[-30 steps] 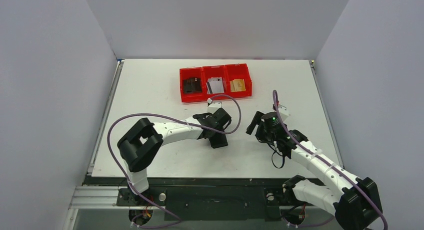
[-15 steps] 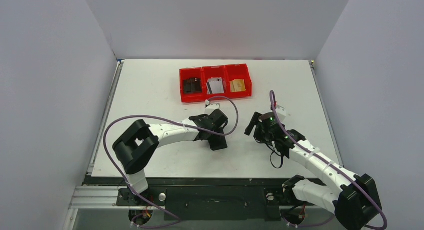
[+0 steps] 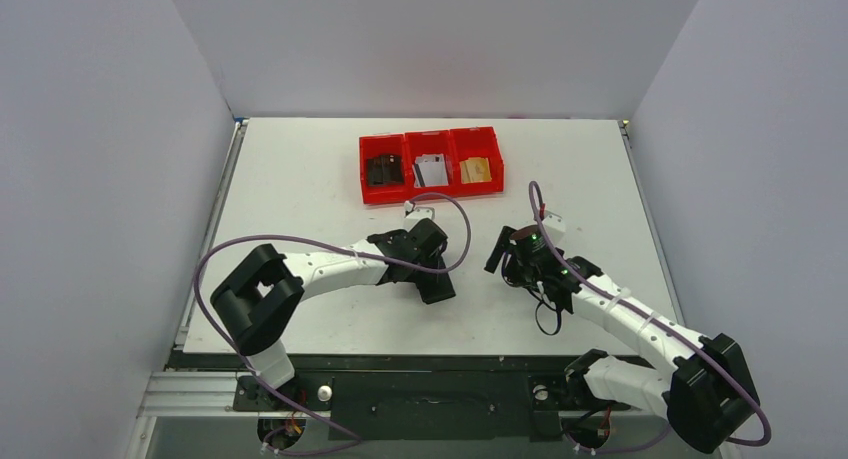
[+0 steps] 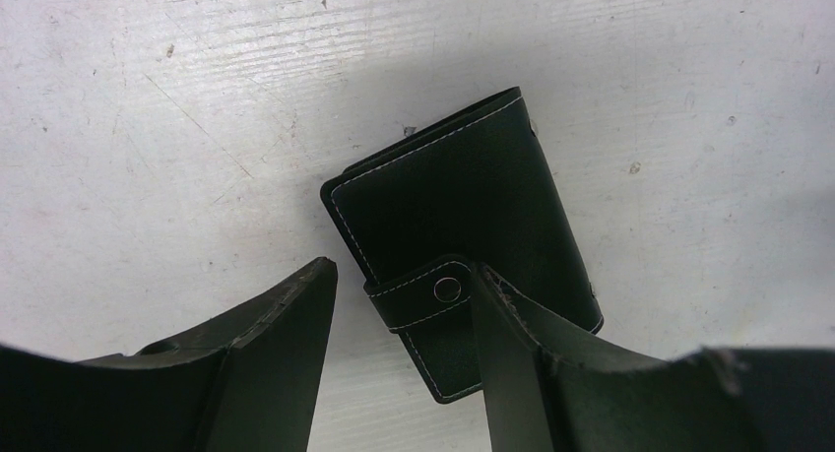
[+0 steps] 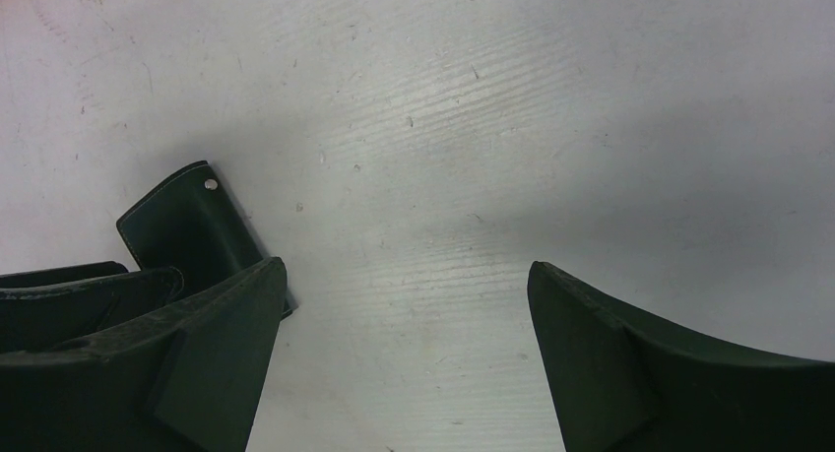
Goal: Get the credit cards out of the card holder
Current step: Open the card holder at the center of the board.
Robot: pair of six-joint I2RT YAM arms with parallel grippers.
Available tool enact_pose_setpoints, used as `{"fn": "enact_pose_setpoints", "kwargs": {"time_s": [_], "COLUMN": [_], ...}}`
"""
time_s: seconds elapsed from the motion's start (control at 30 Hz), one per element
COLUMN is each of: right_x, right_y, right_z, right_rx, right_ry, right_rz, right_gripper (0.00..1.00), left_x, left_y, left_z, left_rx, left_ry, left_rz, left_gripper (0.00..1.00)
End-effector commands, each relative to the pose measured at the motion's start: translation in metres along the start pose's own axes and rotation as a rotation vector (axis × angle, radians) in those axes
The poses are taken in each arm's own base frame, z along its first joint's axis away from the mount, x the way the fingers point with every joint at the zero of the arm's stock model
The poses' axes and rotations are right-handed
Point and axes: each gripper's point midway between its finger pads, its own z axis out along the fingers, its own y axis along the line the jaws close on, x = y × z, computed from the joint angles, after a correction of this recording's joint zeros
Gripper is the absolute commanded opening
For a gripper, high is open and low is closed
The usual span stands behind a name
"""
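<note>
—Status?
—Card holder (image 4: 463,206) lies shut, snap fastened, near the middle of the counter's (image 3: 300,179) near edge. Left hand (image 4: 404,270) hangs released just above its strap; right hand (image 5: 406,267) gapes empty beside it.
—Advice?
—Pin one cover, then pop the snap.

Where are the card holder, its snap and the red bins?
card holder (image 4: 463,196): left wrist view, middle of its black face.
snap (image 4: 450,289): left wrist view, centre of the metal stud.
red bins (image 3: 430,134): top view, back rim of the middle bin.
</note>
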Motion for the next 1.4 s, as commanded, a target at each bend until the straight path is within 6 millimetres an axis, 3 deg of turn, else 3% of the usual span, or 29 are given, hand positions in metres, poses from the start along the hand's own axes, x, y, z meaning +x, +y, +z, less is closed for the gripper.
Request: {"fn": "enact_pose_setpoints", "kwargs": {"time_s": [0.0, 0.5, 0.63, 0.87, 1.2, 1.37], "right_x": [-0.020, -0.015, -0.015, -0.013, -0.009, -0.001], "right_y": [0.016, 0.017, 0.018, 0.020, 0.024, 0.034], "right_z": [-0.003, -0.002, -0.002, 0.000, 0.000, 0.000], "right_rx": [-0.030, -0.029, -0.029, -0.022, -0.025, -0.048], "right_ry": [-0.065, -0.061, -0.062, -0.060, -0.059, -0.052], "right_rz": [0.023, 0.014, 0.010, 0.003, -0.010, -0.028], "right_gripper": [0.88, 0.88, 0.87, 0.87, 0.87, 0.86], "left_x": [-0.021, 0.004, 0.009, 0.007, 0.019, 0.016], "left_y": [-0.013, -0.009, -0.010, -0.015, -0.006, -0.008], "left_z": [-0.014, 0.008, 0.010, 0.007, 0.016, 0.010], "left_rx": [0.076, 0.008, 0.013, 0.042, 0.008, 0.034], "left_ry": [-0.061, 0.002, 0.014, 0.005, 0.031, 0.025], "left_rz": [-0.025, 0.039, 0.050, 0.043, 0.059, 0.042], "left_gripper": [0.51, 0.34, 0.42, 0.46, 0.20, 0.00]}}
